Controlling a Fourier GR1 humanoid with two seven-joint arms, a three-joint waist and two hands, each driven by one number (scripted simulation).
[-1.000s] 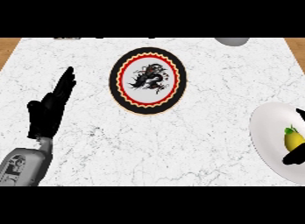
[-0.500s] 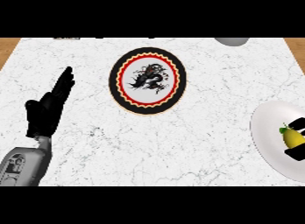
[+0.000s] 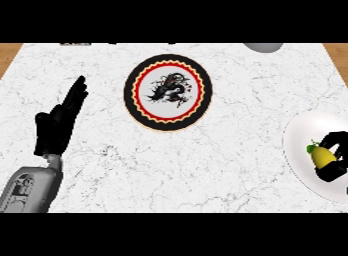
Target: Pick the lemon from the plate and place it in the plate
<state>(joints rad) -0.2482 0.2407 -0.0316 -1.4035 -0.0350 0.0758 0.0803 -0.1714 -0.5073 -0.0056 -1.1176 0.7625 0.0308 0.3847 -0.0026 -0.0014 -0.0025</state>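
Right hand (image 3: 342, 156) has its fingers curled round the lemon (image 3: 322, 156) over the white plate (image 3: 299, 145); carrying to the patterned plate (image 3: 167, 92) remains — left hand (image 3: 55, 131) rests, fingers straight.

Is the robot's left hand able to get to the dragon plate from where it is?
Probably yes. The left hand rests open on the counter just left of the dragon plate, with only bare marble between them. The right hand is busy, curled round the lemon on the white plate.

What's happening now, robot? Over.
Right hand fingers curled round lemon, over white plate. Left hand open, resting at left. Dragon plate empty, path across counter clear.
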